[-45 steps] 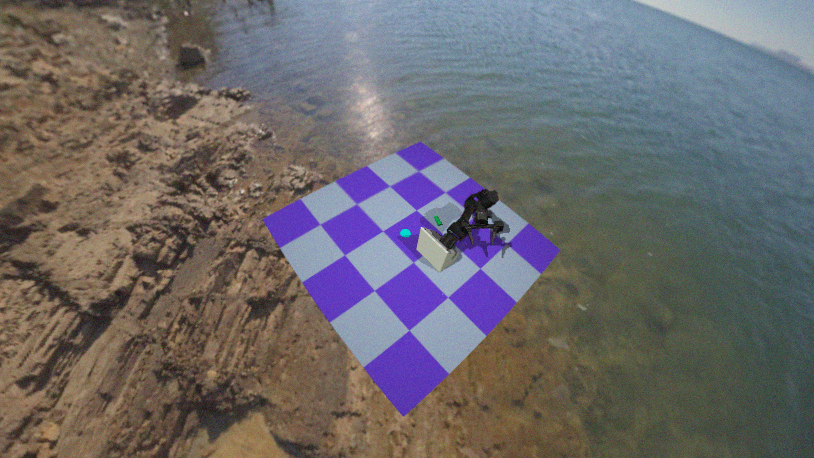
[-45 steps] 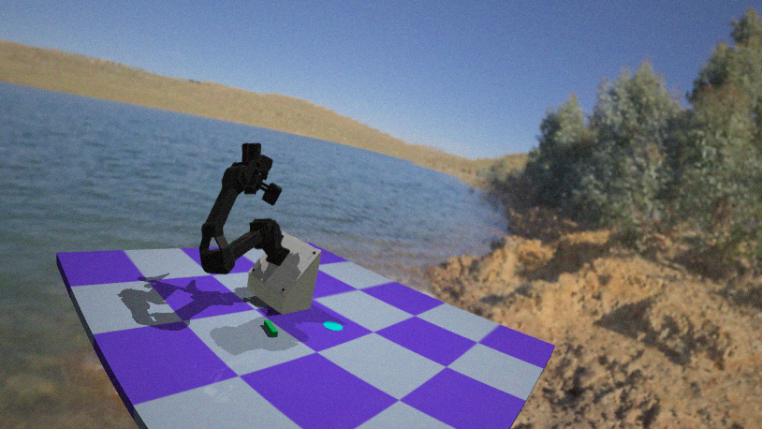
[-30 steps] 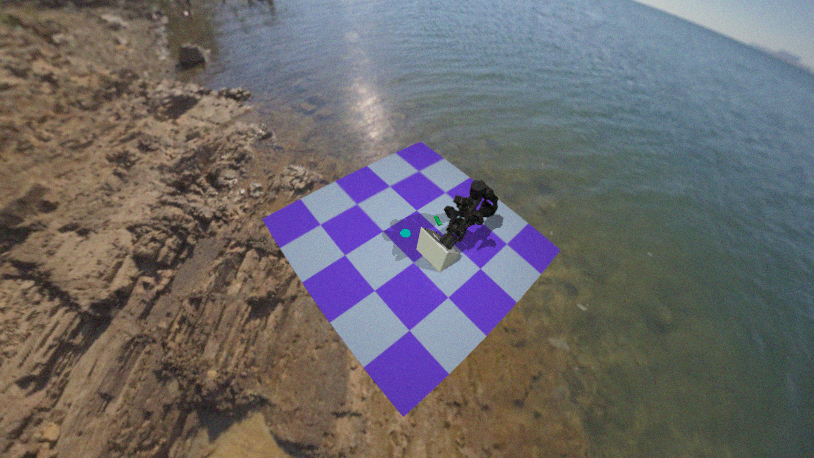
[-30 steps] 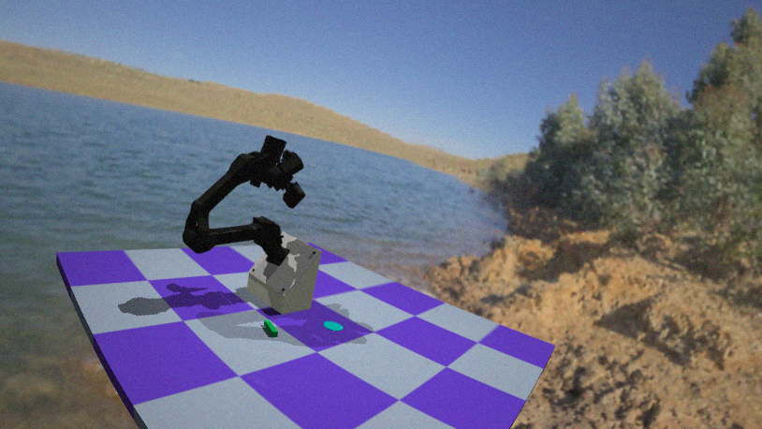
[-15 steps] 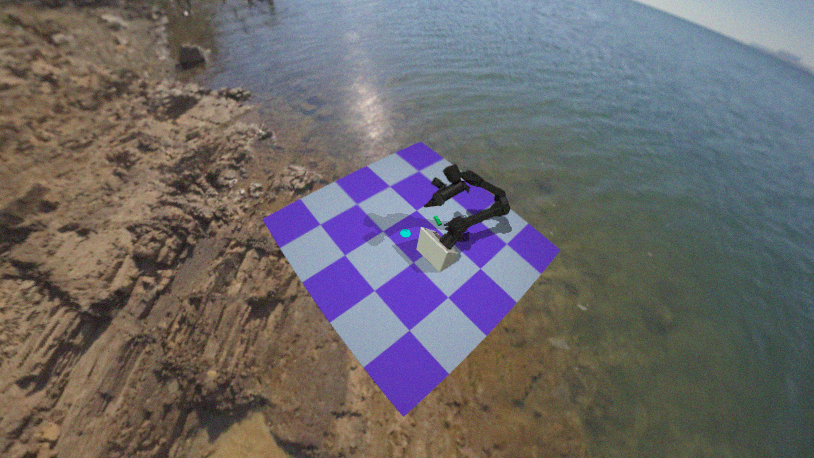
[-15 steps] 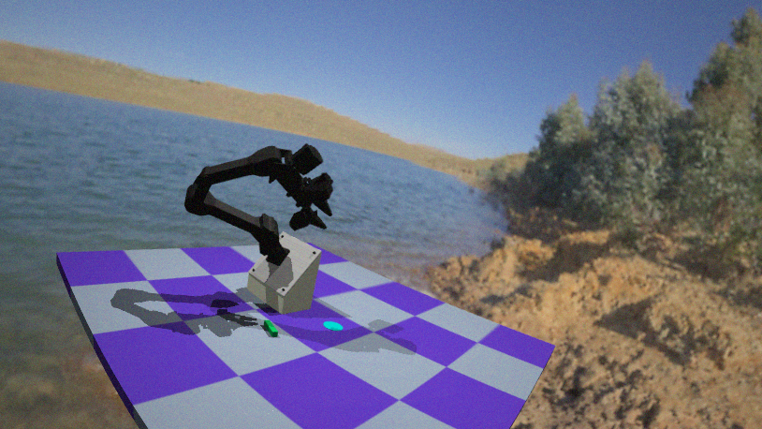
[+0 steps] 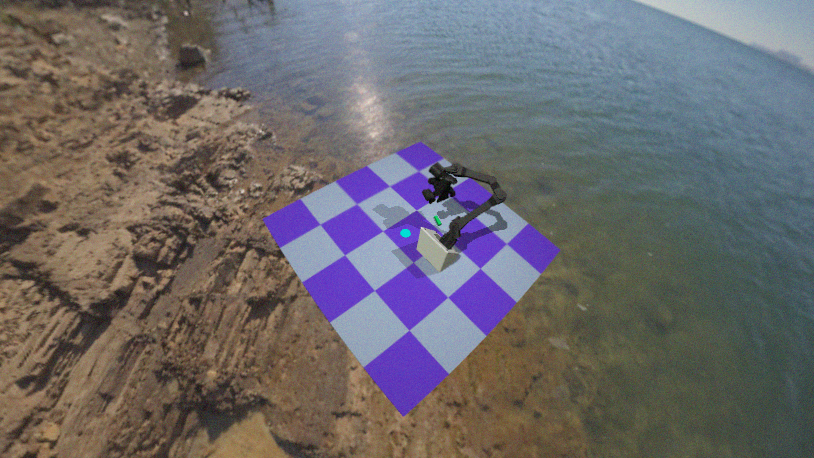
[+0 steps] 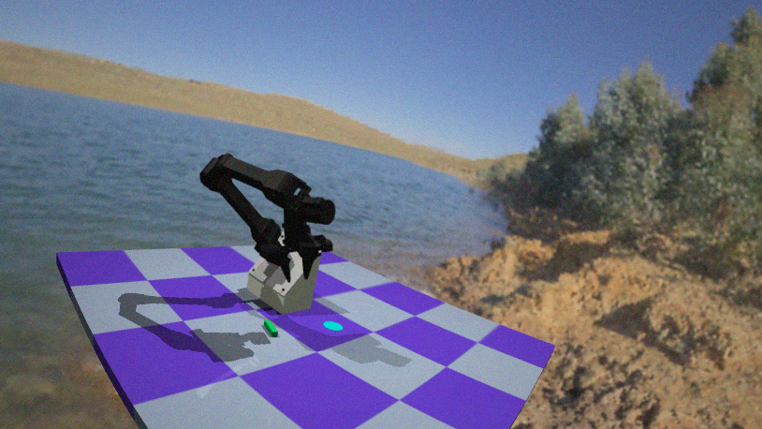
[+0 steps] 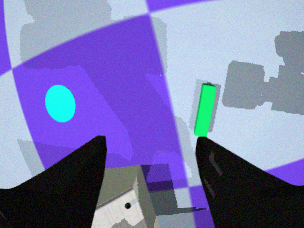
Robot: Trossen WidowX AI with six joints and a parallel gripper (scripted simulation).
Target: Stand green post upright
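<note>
The green post (image 7: 437, 220) (image 8: 271, 328) (image 9: 205, 110) lies on its side on a pale square. The cyan circle (image 7: 405, 232) (image 8: 332, 326) (image 9: 60, 103) is flat on the neighbouring purple square, with nothing on it. My gripper (image 7: 438, 199) (image 8: 298, 278) (image 9: 151, 144) points down, partly open and empty, well above the board. In the wrist view the post appears just beyond the right fingertip, and the circle is up and to the left of the left fingertip.
The pale wedge-shaped arm base (image 7: 433, 249) (image 8: 299, 296) (image 9: 120, 188) stands close to the post and the circle. The purple and pale checkered board (image 7: 409, 304) (image 8: 319, 381) has open edges all round. Shadows of the arm fall across it.
</note>
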